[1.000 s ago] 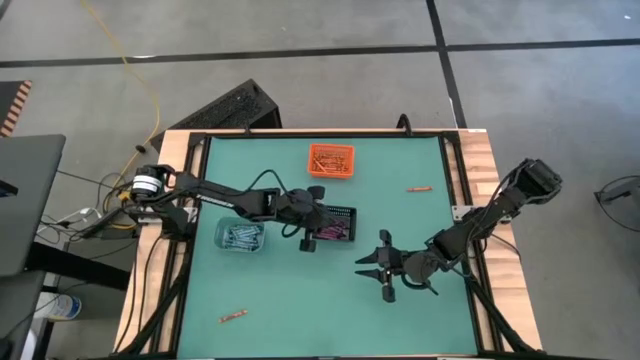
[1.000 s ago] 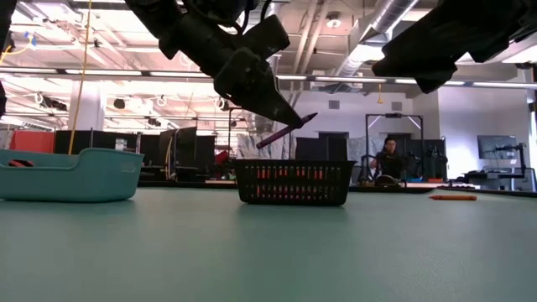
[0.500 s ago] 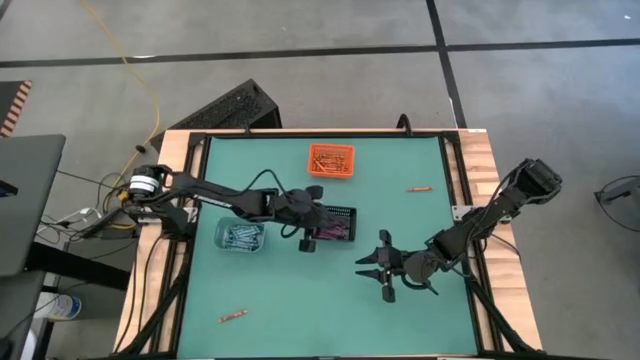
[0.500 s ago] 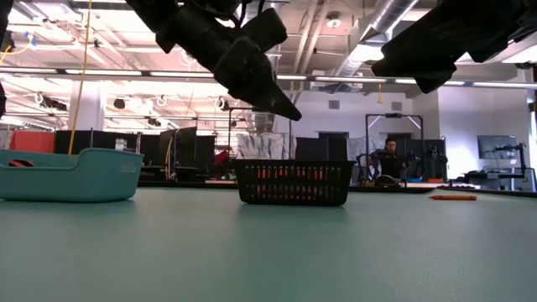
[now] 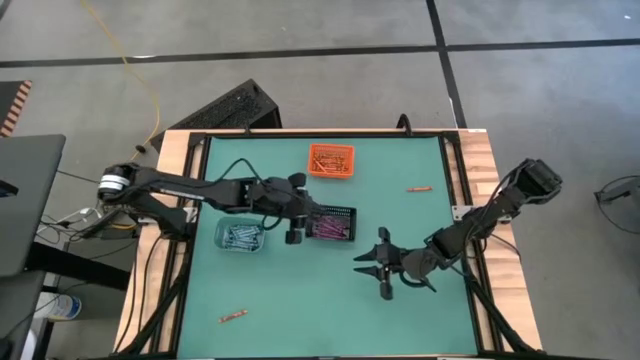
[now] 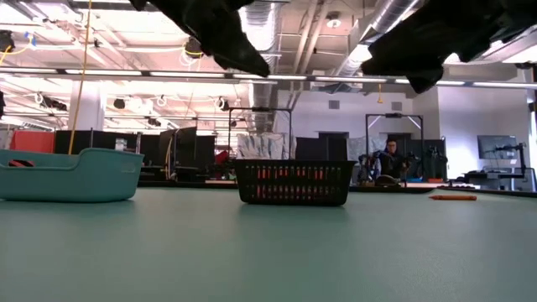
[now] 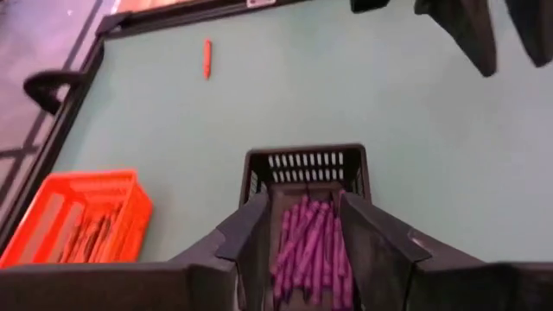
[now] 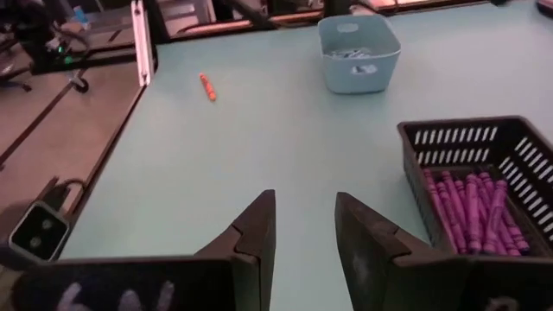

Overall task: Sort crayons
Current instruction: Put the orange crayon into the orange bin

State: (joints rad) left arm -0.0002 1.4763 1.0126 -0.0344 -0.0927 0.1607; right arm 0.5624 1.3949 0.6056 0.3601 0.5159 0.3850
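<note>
Purple crayons (image 7: 304,238) lie in a black bin (image 5: 333,224) at mid-table. My left gripper (image 7: 304,246) hangs open above that bin's left end, holding nothing; in the low view it (image 6: 231,42) is high above the table. My right gripper (image 5: 362,266) stands open right of the bin, nearer the front edge, also holding nothing (image 8: 302,229). One loose orange crayon (image 5: 419,188) lies flat at the far right and another (image 5: 233,316) at the near left. More crayons lie in the orange bin (image 5: 331,159) and the light blue bin (image 5: 241,236).
The orange bin stands near the far edge and the light blue bin left of the black one. A raised dark rim (image 5: 455,180) frames the green mat. Open mat lies along the near edge. A person (image 6: 388,159) sits in the room beyond the table.
My left gripper held a purple crayon slanted above the black bin, then opened and let it go; the crayon is gone from its fingers. The gripper has since risen and drawn back toward the table's left edge.
</note>
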